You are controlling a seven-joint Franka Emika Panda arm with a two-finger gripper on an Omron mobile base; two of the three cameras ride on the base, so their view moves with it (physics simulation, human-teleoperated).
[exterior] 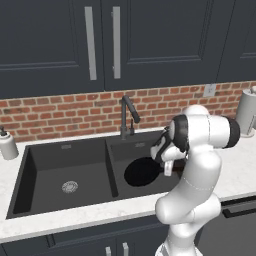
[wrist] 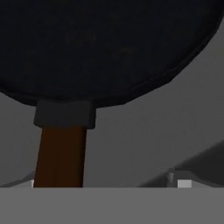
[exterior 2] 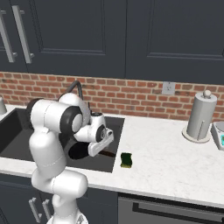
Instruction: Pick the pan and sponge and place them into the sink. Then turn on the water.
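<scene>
White glossy arm (exterior: 192, 200) – rounded segments, dark grey joint bands, black wrist section.

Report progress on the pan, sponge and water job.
Done: the pan lies in the right basin of the sink. In hand: nothing; the gripper hangs open over the pan's handle. Left: the sponge sits on the counter, and no water runs from the faucet.

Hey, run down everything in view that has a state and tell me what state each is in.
pan: lying in the right basin, not held
sponge: on the counter right of the sink, not yet in it
sink: left basin bare, dry
faucet: no water running
hand: open, over the pan's handle
cabinet doors: closed
</scene>
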